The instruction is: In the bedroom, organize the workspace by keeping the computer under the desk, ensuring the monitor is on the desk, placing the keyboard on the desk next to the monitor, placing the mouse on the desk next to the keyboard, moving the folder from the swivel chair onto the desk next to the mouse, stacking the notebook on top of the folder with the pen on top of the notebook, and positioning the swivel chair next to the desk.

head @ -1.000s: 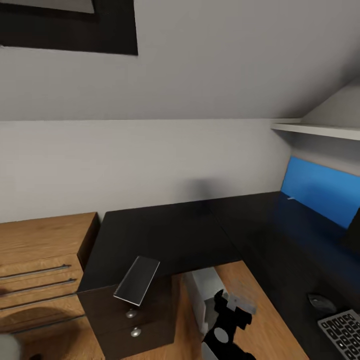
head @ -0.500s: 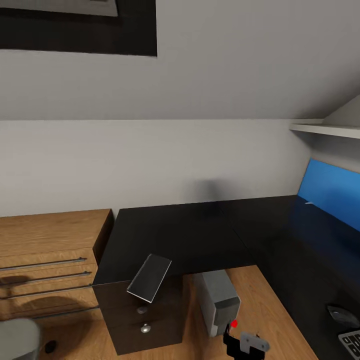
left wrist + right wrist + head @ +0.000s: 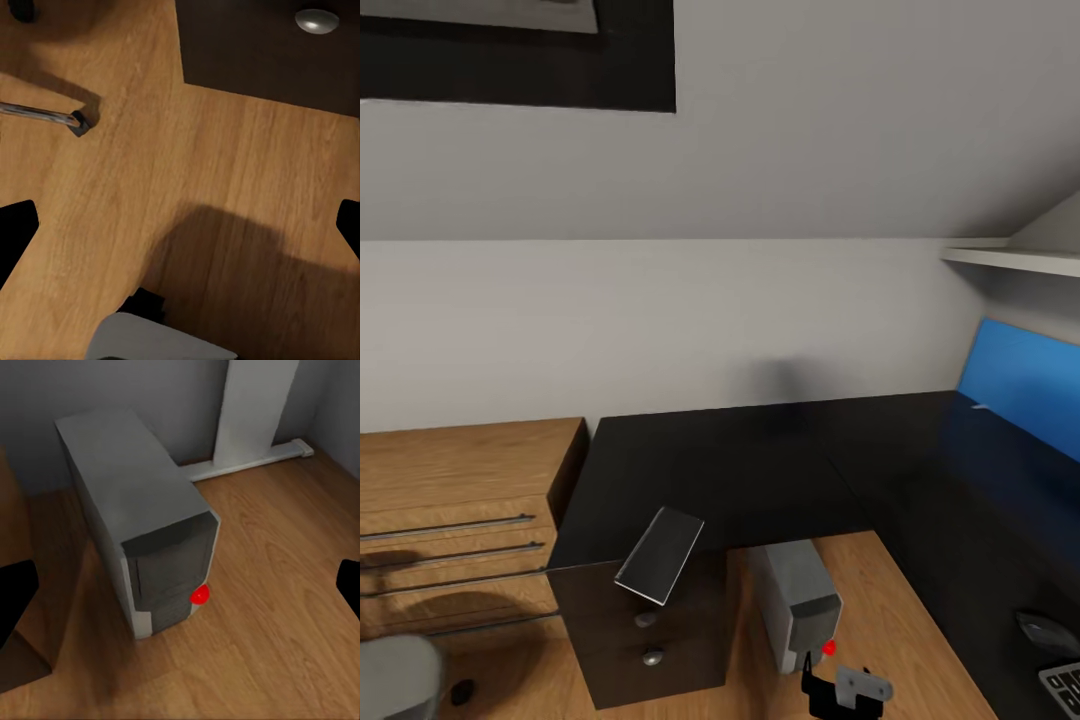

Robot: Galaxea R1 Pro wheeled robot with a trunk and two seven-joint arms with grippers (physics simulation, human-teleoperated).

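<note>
- At the far left we see the light wooden chest of drawers (image 3: pixel 450 500), and at the bottom left corner the grey seat of the swivel chair (image 3: pixel 395 678), near our left side.
- Our left gripper (image 3: pixel 180 225) looks down on bare wood floor (image 3: pixel 225 172); its fingertips sit wide apart at the picture's two edges, so we read the jaws as released and holding nothing.
- The notebook (image 3: pixel 660 554) lies tilted on the near left corner of the desk (image 3: pixel 760 470), overhanging the edge above the black drawers (image 3: pixel 645 640); its long axis runs from near left to far right.
- The computer (image 3: pixel 796 598) stands on the floor under the desk, just right of the drawers, front face toward us.
- Our right gripper (image 3: pixel 847 690) hovers just near of the computer, jaws spread and empty; in the right wrist view the tower (image 3: pixel 139 532) lies straight ahead between them.
- The notebook is up and to the left of that gripper, so we judge the right arm nearer to it.
- At the right, the blue panel (image 3: pixel 1020 385) stands against the wall; the mouse (image 3: pixel 1045 630) and keyboard (image 3: pixel 1065 685) rest at the near right.
</note>
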